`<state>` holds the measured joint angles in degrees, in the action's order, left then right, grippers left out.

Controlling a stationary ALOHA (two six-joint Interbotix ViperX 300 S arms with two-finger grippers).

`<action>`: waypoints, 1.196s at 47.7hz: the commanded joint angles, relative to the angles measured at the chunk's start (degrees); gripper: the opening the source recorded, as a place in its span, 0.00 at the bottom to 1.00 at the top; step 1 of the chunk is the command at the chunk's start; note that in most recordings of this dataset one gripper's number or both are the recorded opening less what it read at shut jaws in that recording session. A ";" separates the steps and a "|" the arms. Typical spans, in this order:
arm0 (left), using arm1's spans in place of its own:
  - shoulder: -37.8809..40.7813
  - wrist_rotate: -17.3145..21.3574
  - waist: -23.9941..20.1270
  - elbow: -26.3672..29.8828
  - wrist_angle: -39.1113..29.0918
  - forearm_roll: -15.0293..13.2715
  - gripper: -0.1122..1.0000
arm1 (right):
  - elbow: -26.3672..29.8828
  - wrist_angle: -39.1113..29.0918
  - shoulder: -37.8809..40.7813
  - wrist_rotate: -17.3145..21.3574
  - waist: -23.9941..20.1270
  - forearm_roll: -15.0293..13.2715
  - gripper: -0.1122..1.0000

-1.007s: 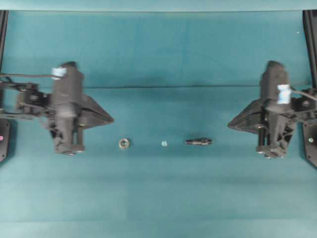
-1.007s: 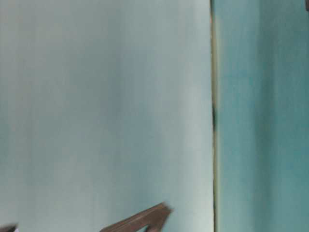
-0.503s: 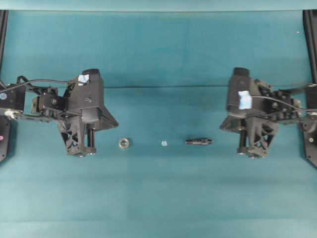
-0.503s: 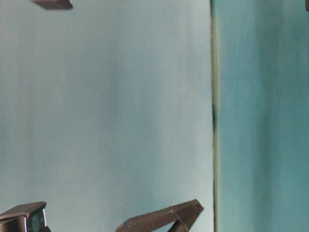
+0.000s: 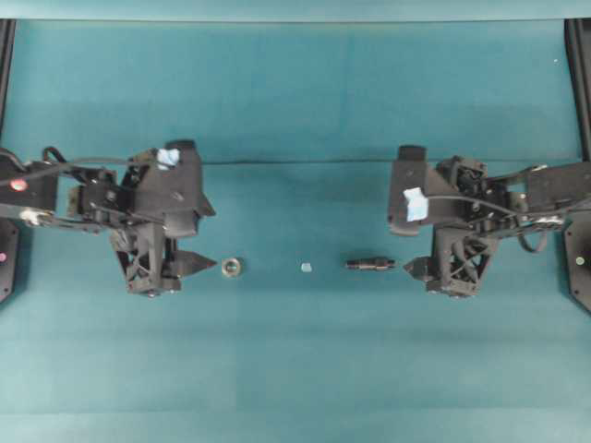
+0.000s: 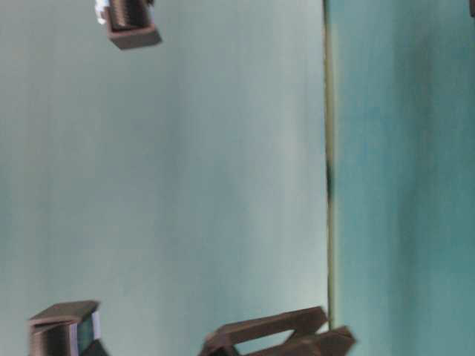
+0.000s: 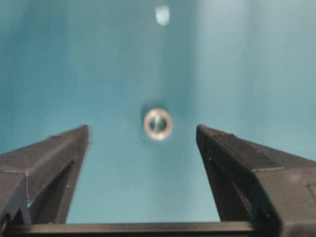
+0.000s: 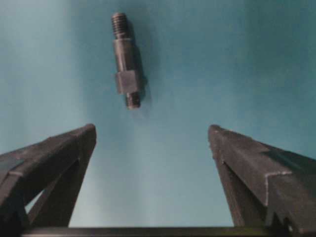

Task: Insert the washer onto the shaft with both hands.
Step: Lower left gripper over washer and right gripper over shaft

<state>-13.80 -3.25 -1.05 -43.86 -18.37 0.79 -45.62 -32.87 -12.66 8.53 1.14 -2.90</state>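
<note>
The washer (image 5: 231, 267), a small silvery ring, lies flat on the teal table, left of centre. My left gripper (image 5: 205, 265) stands just left of it, and its jaws are open. In the left wrist view the washer (image 7: 158, 123) lies just ahead of the fingertip line, between the spread fingers of that gripper (image 7: 143, 129) and touching neither. The shaft (image 5: 370, 264), a short dark stepped rod, lies right of centre. My right gripper (image 5: 411, 269) is open just to its right. In the right wrist view the shaft (image 8: 126, 61) lies ahead and left of the gripper (image 8: 152, 128), untouched.
A tiny pale square bit (image 5: 306, 267) lies between washer and shaft, and also shows far ahead as the pale bit (image 7: 161, 15). Dark frame rails run down the left edge (image 5: 6, 55) and right edge (image 5: 582, 55). The table-level view is blurred, showing only dark arm parts (image 6: 267, 334).
Both arms have swung inward toward the middle of the table and lowered toward the parts. Both grippers have gone from shut to open. Washer, bit and shaft have not moved.
</note>
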 commanded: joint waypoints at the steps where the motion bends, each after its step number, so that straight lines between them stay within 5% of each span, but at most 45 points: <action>1: 1.32 0.26 0.18 0.53 0.44 0.18 0.90 | 1.58 0.53 0.88 -0.62 -0.18 -0.97 0.88; 16: 6.77 0.35 0.18 1.67 1.49 0.18 0.91 | 3.34 2.90 5.63 -1.05 -0.62 -3.34 0.88; 57: 16.26 -0.18 3.16 2.64 7.03 0.18 0.91 | 4.22 9.14 14.50 -1.05 -2.90 -3.34 0.88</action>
<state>2.46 -3.43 2.20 -42.01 -11.95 0.88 -41.92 -24.26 1.93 7.91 -1.58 -6.06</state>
